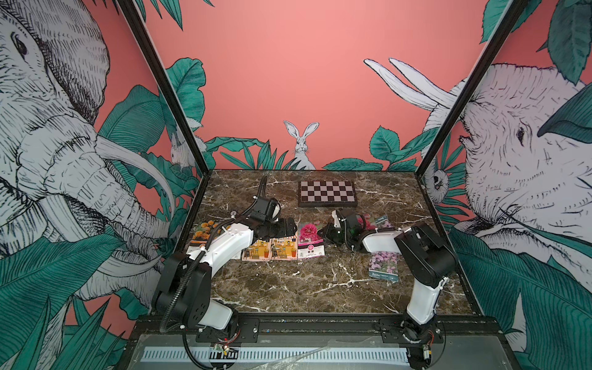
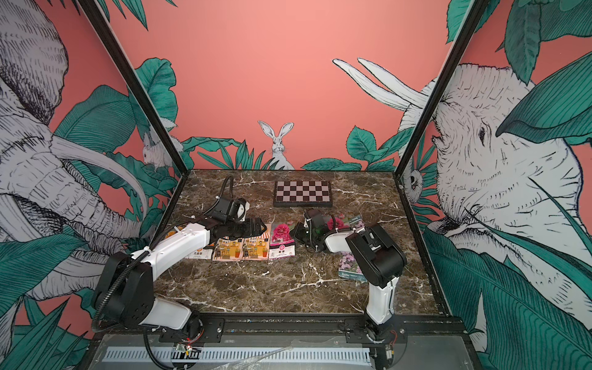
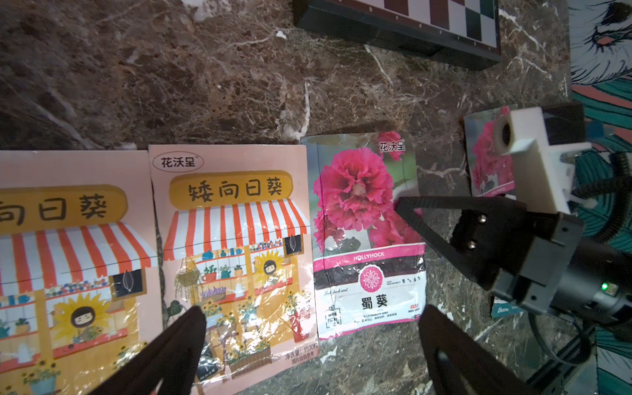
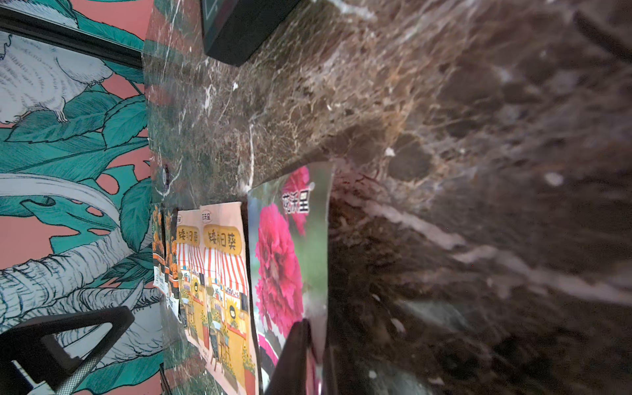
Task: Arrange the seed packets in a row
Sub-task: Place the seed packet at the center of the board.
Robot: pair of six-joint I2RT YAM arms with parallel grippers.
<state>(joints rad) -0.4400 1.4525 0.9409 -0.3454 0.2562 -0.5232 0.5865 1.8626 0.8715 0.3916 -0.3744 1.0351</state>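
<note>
Seed packets lie side by side on the marble: orange marigold packets [image 1: 203,230] at the left, two shop-illustration packets [image 1: 256,250] [image 1: 283,248] and a magenta flower packet [image 1: 310,240]. My right gripper [image 1: 326,232] is low at that magenta packet's [image 4: 287,260] right edge; the edge sits between its nearly closed fingers [image 4: 297,355]. My left gripper [image 1: 286,224] hovers open over the shop packet [image 3: 236,256] and magenta packet [image 3: 366,239], holding nothing. A second magenta packet [image 1: 368,221] and a lilac packet [image 1: 382,221] lie behind the right wrist. Another lilac packet [image 1: 383,266] lies under the right arm.
A chequered board [image 1: 326,193] lies flat at the back of the table, behind the row. Patterned walls with black posts [image 1: 448,128] close in the left, right and back sides. Both arm bases stand on the front rail [image 1: 320,323].
</note>
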